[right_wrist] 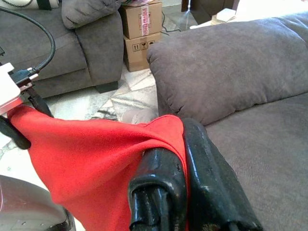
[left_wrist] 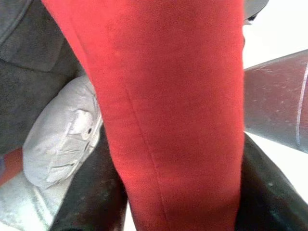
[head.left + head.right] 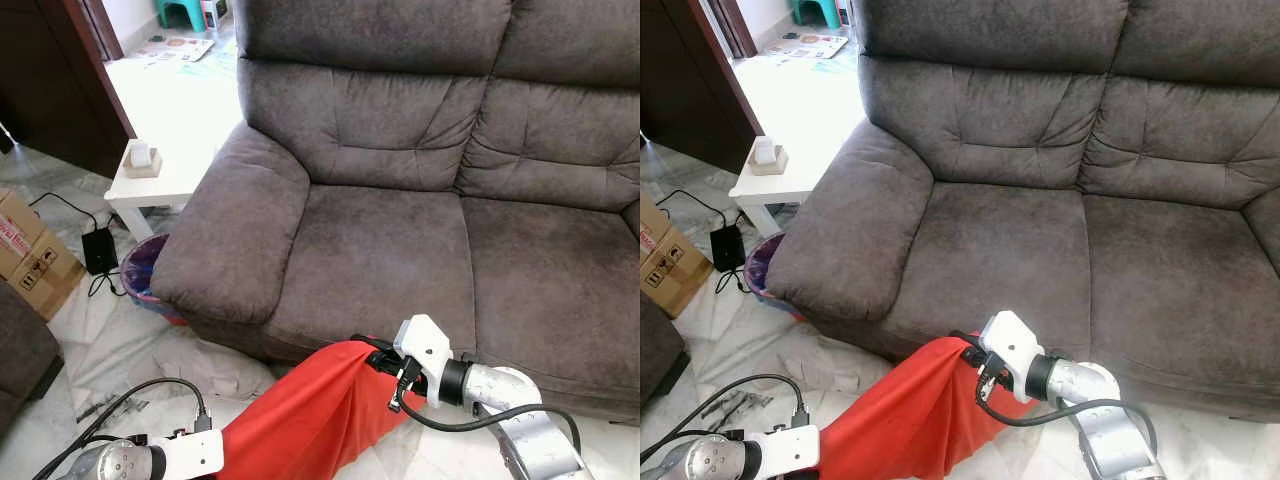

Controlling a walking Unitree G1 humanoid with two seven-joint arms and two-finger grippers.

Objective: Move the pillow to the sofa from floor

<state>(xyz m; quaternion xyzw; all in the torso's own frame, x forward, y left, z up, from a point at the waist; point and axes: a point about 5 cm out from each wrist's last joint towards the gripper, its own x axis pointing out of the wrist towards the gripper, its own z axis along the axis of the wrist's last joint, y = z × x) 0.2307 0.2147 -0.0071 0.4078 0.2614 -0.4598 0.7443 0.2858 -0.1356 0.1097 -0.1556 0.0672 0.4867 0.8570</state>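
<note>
The red pillow [image 3: 310, 415] hangs slack between the two arms, just in front of the sofa [image 3: 400, 250] and level with the front edge of its seat; it is off the floor but not yet on the cushion. The right pincer [image 1: 180, 159] is clenched on the pillow's upper corner, the cloth bunched between its black fingers [image 1: 211, 187] right at the seat's edge; the left pincer [image 2: 178, 202] is lower and to the left, its fingers [image 2: 91, 192] open around the other end, with red fabric stretched between them.

The pillow looks light and very soft; it sags and folds like a loose cover, so it will droop wherever it is not held. The cloth seems grippy enough; a pinch on a corner or seam should hold, though a thin fold could slip out. Two spread grips would keep it from trailing; lifting both ends over the seat edge looks like the remaining step.

A crumpled white bag [image 3: 215, 365] lies on the floor [image 3: 100, 340] beneath the armrest; a white desk [image 3: 170, 130] stands beside the sofa.
</note>
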